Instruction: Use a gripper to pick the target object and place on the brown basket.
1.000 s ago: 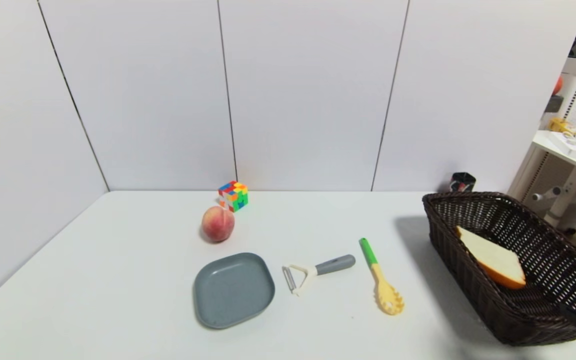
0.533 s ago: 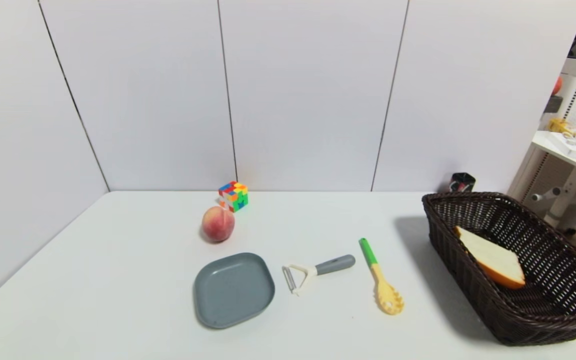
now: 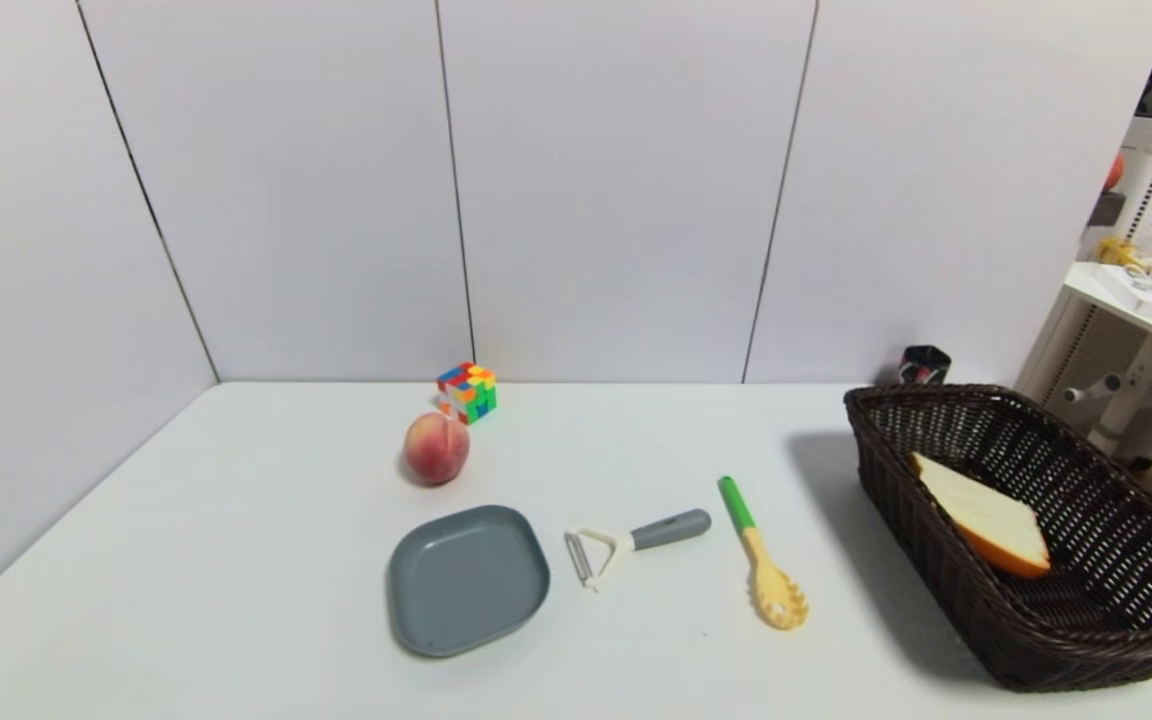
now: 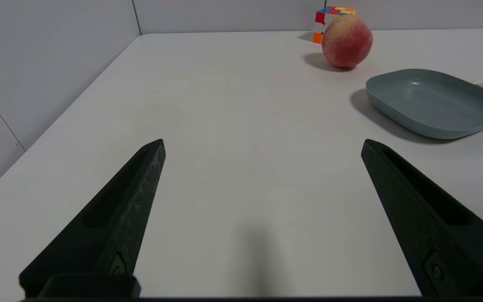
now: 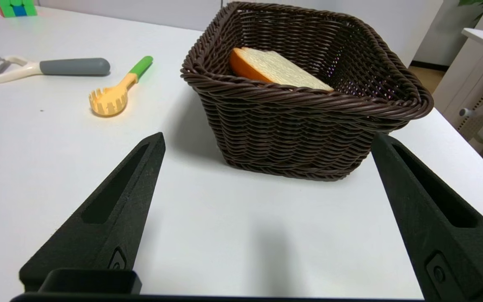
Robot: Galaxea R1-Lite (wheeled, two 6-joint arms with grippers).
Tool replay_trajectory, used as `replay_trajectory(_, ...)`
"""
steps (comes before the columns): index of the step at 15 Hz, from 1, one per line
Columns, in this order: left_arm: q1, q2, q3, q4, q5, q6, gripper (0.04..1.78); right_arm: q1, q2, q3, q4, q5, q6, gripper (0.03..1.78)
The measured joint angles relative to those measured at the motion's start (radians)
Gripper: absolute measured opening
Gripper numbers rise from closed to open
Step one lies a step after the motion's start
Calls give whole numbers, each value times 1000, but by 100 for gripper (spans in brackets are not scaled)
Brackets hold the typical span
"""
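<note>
Bread in the basket, both grippers empty.

You see the bread [image 3: 981, 515] lying tilted against the basket [image 3: 936, 570] wall, at the table's [image 3: 236, 520] right end. Your right gripper [image 5: 266, 142] hangs low just in front of the basket, fingers spread wide. Your left gripper [image 4: 262, 144] hovers over bare table near the plate [image 4: 434, 102] and peach [image 4: 346, 41], fingers likewise spread.

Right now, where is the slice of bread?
In the head view the slice of bread lies tilted inside the brown basket at the table's right edge, leaning on its left wall; the pasta spoon is the nearest item outside.
</note>
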Motion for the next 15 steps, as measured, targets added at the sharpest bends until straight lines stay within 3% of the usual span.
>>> replay_trajectory(9, 0, 0, 0, 0, 0, 1, 169, 0, -9, 1, -7, -24, 68, 169)
replay_trajectory(12, 0, 0, 0, 0, 0, 0, 169, 0, -9, 1, -8, -38, 117, 169)
replay_trajectory(15, 0, 0, 0, 0, 0, 0, 169, 0, -9, 1, -9, -40, 119, 169)
